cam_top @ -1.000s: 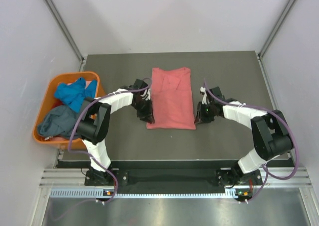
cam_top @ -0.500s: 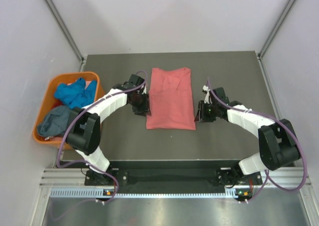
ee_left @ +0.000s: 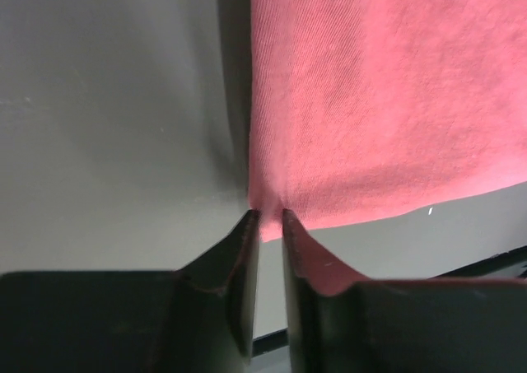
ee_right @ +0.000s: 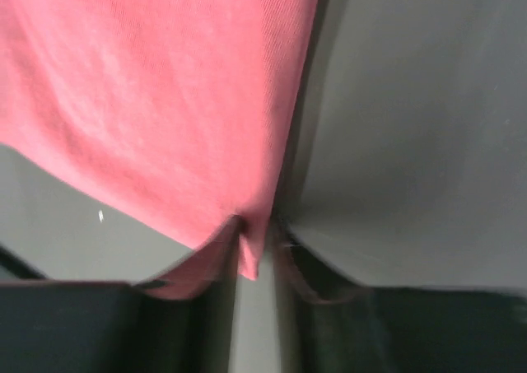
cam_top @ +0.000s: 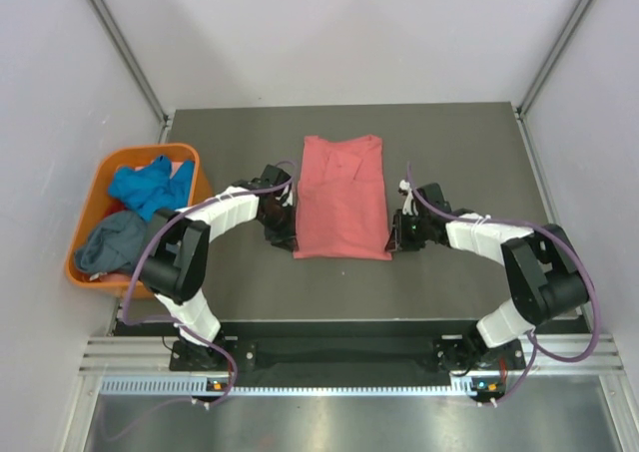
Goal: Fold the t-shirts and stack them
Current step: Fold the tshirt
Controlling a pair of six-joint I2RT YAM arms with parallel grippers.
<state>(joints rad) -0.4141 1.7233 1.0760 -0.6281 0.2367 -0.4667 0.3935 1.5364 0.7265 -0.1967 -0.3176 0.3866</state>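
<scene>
Top external view: the salmon-pink t-shirt (cam_top: 342, 198) lies flat in the middle of the dark table (cam_top: 469, 153), folded into 1 long rectangle whose short edges face the arms and the far wall. The left gripper (cam_top: 290, 240) sits at the shirt's near left corner and the right gripper (cam_top: 395, 242) at its near right corner, both low over the tabletop, with the arms curving in from either side.

At the table's left edge stands the orange tub (cam_top: 140, 151). It holds more clothes in loose heaps: the bright blue t-shirt (cam_top: 145, 188) toward the far side and the slate grey-blue t-shirt (cam_top: 112, 244) toward the near side, the 2 touching, with red and pink cloth beside them.

In the left wrist view, the 2 dark fingers (ee_left: 235, 258) stand close together, and the pink cloth (ee_left: 387, 101) puckers into a point that runs down between their tips. The pincer is clamped on that corner, with bare table (ee_left: 107, 101) to the left of the cloth edge.

The right wrist view mirrors this. The shirt's edge (ee_right: 148, 85) narrows to a corner that is nipped between the fingers (ee_right: 296, 266), so this pincer is also clamped on the pink cloth. Bare table (ee_right: 412, 126) lies to the right.
</scene>
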